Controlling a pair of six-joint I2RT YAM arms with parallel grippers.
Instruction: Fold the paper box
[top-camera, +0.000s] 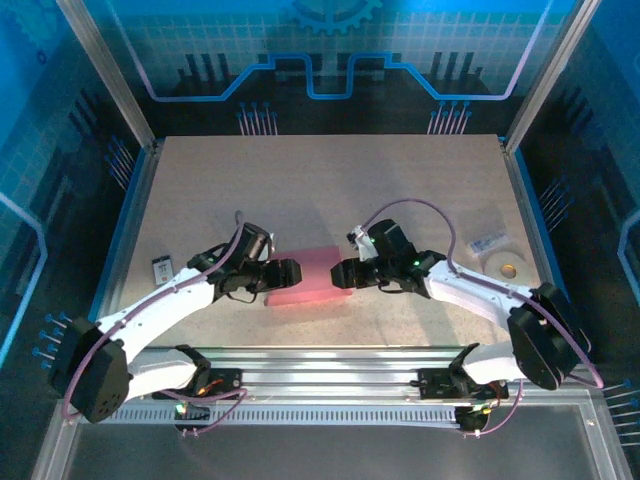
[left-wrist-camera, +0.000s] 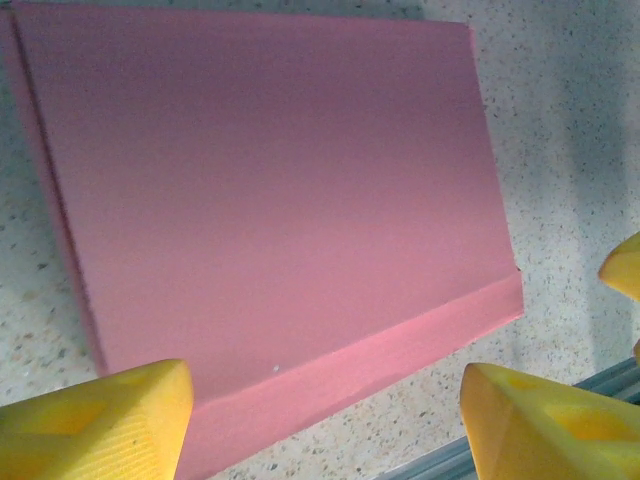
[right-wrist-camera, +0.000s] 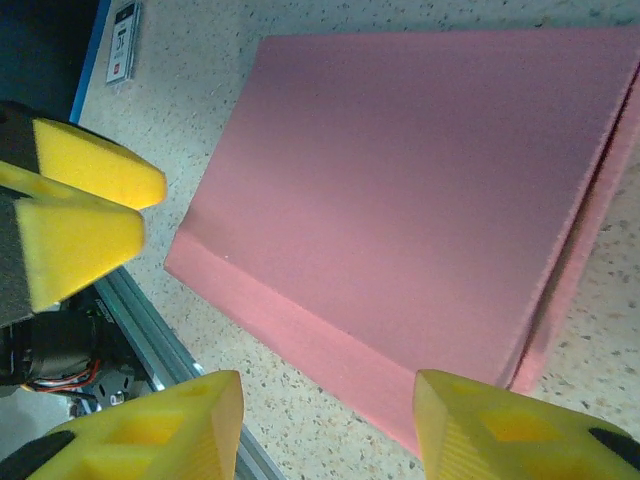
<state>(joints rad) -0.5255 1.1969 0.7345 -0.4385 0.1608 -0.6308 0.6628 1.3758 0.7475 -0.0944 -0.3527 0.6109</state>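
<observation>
The paper box (top-camera: 312, 268) is partly hidden by the left gripper (top-camera: 291, 272) at nine o'clock and the right gripper (top-camera: 341, 272) at three; both hang low, fingers apart, holding nothing.

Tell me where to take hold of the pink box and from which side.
Take the paper box at its end nearest the right hand. It lies flat on the table, so most edges offer no purchase, but there the top panel overhangs a lower layer, leaving a lip. Probably come in low from the right, sliding under that lip.
</observation>
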